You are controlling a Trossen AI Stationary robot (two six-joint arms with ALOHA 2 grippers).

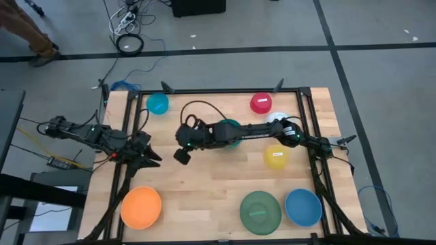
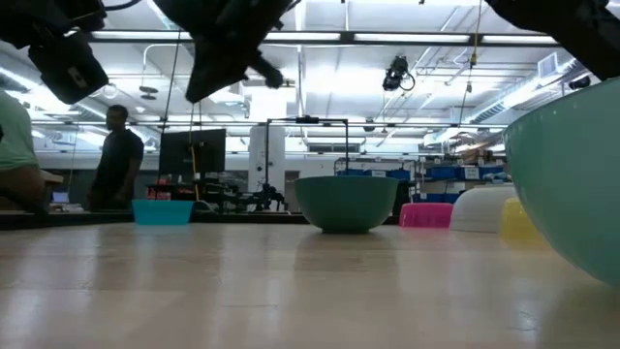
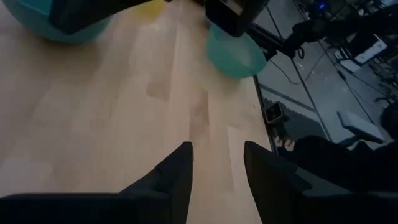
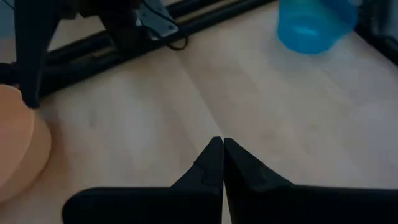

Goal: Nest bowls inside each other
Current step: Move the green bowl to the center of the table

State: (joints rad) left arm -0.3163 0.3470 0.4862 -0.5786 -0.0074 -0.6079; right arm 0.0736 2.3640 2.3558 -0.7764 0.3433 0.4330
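The bowls stand apart on the wooden table. Along the far side are a small light blue bowl (image 1: 157, 103), a red bowl (image 1: 261, 103) and a white bowl (image 1: 276, 117). A teal bowl (image 1: 232, 134) stands mid-table, partly under my right arm, with a yellow bowl (image 1: 276, 156) to its right. Orange (image 1: 141, 207), green (image 1: 260, 211) and blue (image 1: 303, 207) bowls line the near edge. My right gripper (image 4: 222, 163) hangs shut and empty above the table's middle left (image 1: 182, 156). My left gripper (image 3: 217, 163) is open and empty at the left (image 1: 152, 156).
A black frame (image 1: 300, 92) runs around the table's far and side edges. Bare wood lies in the middle between the two grippers and the near row of bowls. In the low view a person (image 2: 118, 160) stands in the room behind the table.
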